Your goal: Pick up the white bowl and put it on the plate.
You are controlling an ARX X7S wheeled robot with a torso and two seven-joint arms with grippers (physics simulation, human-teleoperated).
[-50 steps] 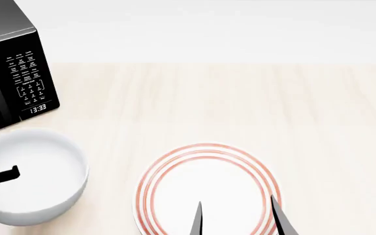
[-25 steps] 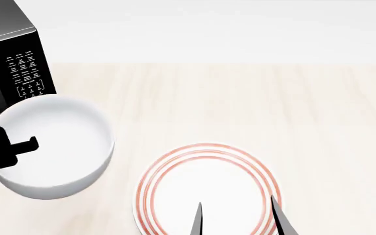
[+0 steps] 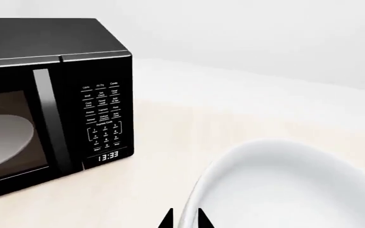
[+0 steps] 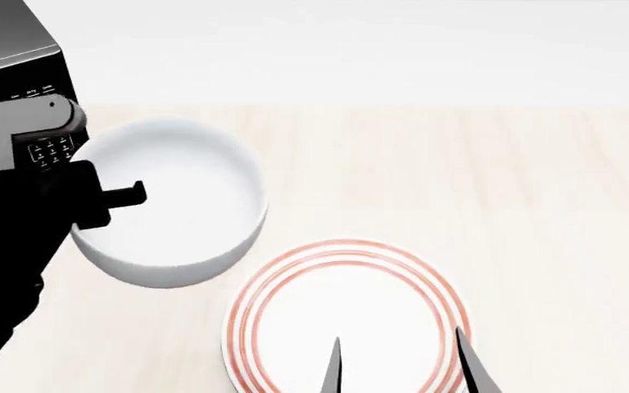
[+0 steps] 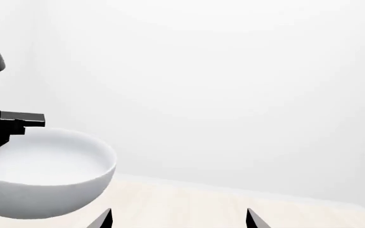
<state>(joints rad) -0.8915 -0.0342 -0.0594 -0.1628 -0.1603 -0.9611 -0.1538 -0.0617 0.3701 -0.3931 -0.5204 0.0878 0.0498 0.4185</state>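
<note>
The white bowl [image 4: 173,201] hangs in the air to the upper left of the plate, held by its rim. My left gripper [image 4: 112,196] is shut on that rim; in the left wrist view the gripper [image 3: 184,221] pinches the bowl's edge [image 3: 284,190] between both fingertips. The plate [image 4: 347,315], white with red rings, lies on the table at the lower middle. My right gripper [image 4: 396,364] is open and empty above the plate's near part. In the right wrist view the gripper [image 5: 177,221] stays open and the bowl [image 5: 43,173] floats above the table.
A black microwave [image 4: 14,90] stands at the table's far left, close behind the bowl; in the left wrist view the microwave [image 3: 55,99] shows a pale disc behind its door. The light wooden table [image 4: 490,188] stretches to the right. A white wall lies behind.
My left gripper has lifted the bowl off the table and carried it up and to the right, towards the plate. The right gripper has not moved.
</note>
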